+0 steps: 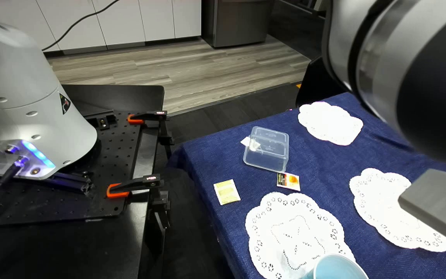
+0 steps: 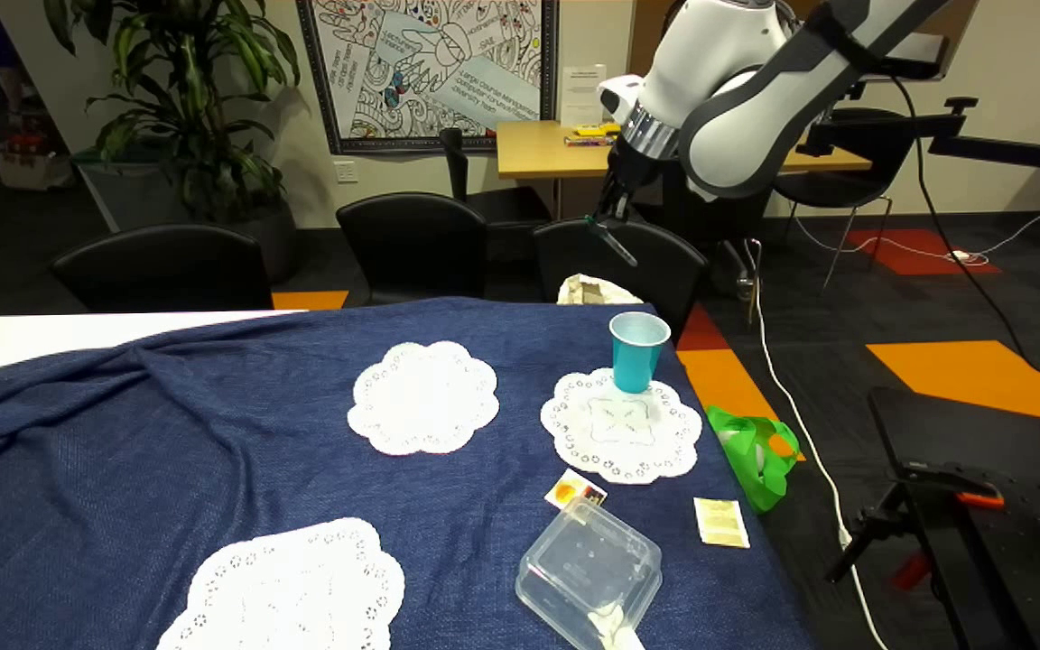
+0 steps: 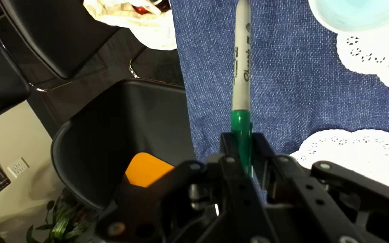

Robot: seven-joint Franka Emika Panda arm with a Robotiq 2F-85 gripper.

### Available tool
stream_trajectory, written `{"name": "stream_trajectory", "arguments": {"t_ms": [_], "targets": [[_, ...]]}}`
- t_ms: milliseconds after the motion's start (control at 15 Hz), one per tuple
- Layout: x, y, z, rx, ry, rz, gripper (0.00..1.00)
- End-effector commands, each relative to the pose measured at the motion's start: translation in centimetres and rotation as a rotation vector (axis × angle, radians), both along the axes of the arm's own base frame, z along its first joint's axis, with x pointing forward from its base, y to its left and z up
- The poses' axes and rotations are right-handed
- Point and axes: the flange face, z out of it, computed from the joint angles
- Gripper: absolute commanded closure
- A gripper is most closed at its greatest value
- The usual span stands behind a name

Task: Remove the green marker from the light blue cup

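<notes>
The green marker (image 3: pixel 241 81) has a green cap and a pale grey barrel. My gripper (image 3: pixel 242 141) is shut on its capped end in the wrist view, with the barrel pointing away from the fingers. In an exterior view the marker (image 2: pixel 615 244) hangs slanted in the air below the gripper (image 2: pixel 608 215), above and left of the cup. The light blue cup (image 2: pixel 636 361) stands upright on a white doily (image 2: pixel 619 451). The cup also shows at the bottom edge of an exterior view (image 1: pixel 339 268) and at the top right of the wrist view (image 3: pixel 363 13). The marker is apart from the cup.
A clear plastic box (image 2: pixel 588 569) and two small packets (image 2: pixel 720 522) (image 2: pixel 574 490) lie on the blue cloth. More white doilies (image 2: pixel 425 397) (image 2: pixel 294 587) lie around. Black chairs (image 2: pixel 412 244) stand past the table edge, and a bag (image 2: pixel 597 291) is beside it.
</notes>
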Motion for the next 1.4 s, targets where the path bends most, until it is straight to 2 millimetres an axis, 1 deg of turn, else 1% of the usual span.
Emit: {"name": "stream_trajectory", "arguments": {"t_ms": [0,200,467,600,933,1333], "targets": [[1.6,-0.1,1.6,-0.026,0.004,0.038,0.96],[2.9,0.2,2.6,-0.034,-0.013,0.067,0.96],[5.3,1.1,4.1,-0.054,-0.018,0.123,0.96],[6.5,1.9,4.9,-0.060,-0.024,0.154,0.96],[9.5,4.3,6.3,-0.062,-0.043,0.238,0.96],[12.2,8.3,5.8,-0.038,-0.061,0.392,0.96]]}}
